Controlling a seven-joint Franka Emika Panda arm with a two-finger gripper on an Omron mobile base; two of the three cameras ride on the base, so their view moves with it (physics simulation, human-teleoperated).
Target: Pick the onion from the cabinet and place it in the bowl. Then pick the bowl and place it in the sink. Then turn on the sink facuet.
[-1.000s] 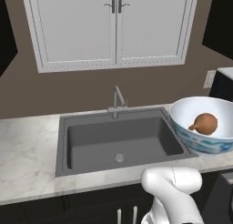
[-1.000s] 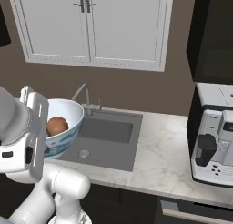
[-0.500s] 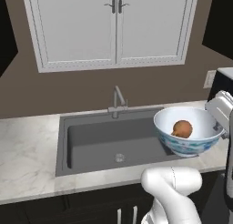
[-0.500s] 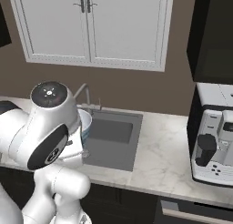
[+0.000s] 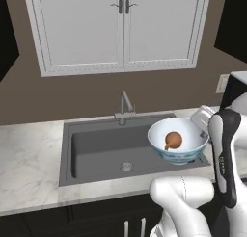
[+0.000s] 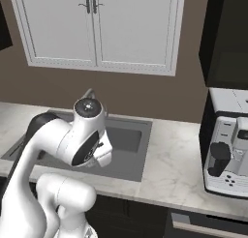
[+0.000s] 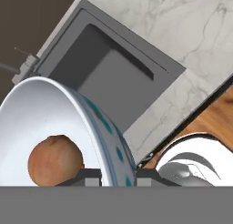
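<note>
White and pale blue, the bowl [image 5: 178, 145] hangs in the air over the right part of the sink [image 5: 101, 149], at the middle right of the left base view. The onion [image 5: 173, 139] sits inside the bowl, round and orange-brown, close to the middle of the white inside. In the hand view the bowl [image 7: 59, 127] takes up the lower left of the frame, and the onion [image 7: 54, 160] lies low in it, near the bottom edge. The gripper [image 7: 118, 176] is at the bottom middle of that view, and its jaws pinch the rim of the bowl, one dark finger on the inside and one on the outside. The sink [image 7: 113, 77] is dark grey and shows behind the bowl, in the upper middle of the hand view. The sink facuet [image 5: 124, 106] stands at the back edge of the sink, left of the bowl and apart from it, in the middle of the left base view. The desk [image 5: 29, 168] is pale marble and runs around the sink. White cabinet doors [image 5: 120, 26] are shut at the top of the left base view. A coffee machine [image 6: 227, 145] stands on the desk at the right side of the right base view, well apart from the sink.
</note>
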